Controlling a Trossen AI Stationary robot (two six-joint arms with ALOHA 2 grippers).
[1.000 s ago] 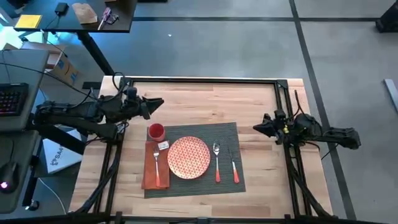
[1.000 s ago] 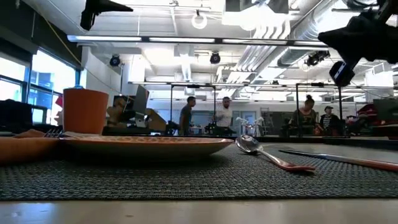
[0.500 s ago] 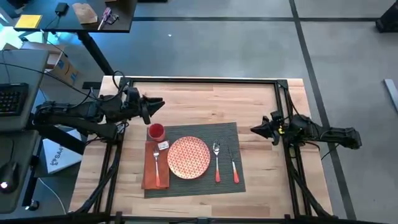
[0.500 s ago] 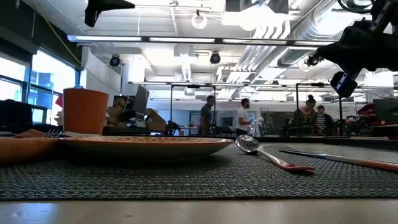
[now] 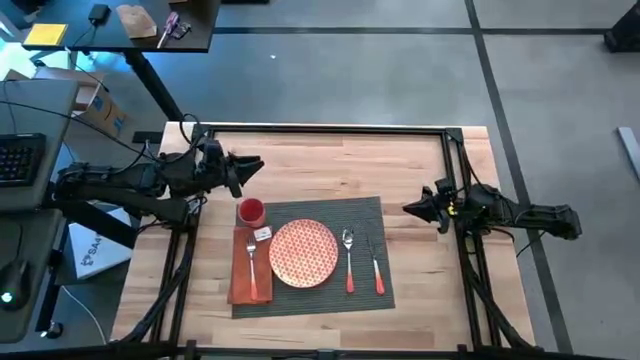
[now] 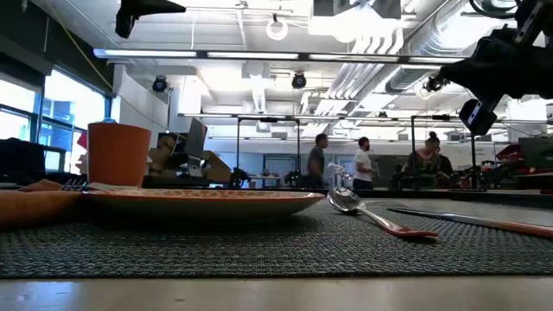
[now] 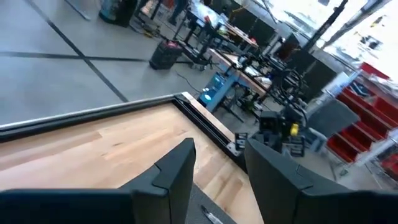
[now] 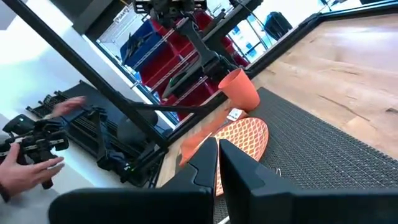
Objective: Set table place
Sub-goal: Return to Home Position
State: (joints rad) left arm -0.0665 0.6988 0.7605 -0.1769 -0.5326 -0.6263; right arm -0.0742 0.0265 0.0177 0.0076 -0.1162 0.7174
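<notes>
- The left gripper [image 5: 255, 165] hangs over the left part of the table [image 5: 340, 160], near the orange cup [image 5: 251, 212]. Its fingers are apart and hold nothing.
- The grey placemat [image 5: 390, 220] lies at the middle of the table. From left to right it carries a napkin [image 5: 238, 285] with a fork [image 5: 251, 262], then a plate [image 5: 303, 252], a spoon [image 5: 348, 255] and a knife [image 5: 376, 268].
- The right gripper [image 5: 408, 208] hangs by the table's right edge, well apart from the knife. Its fingers are closed on nothing.
- The setting looks finished. To go home cleanly, each arm should probably lift and draw back toward its own side without crossing the placemat.
</notes>
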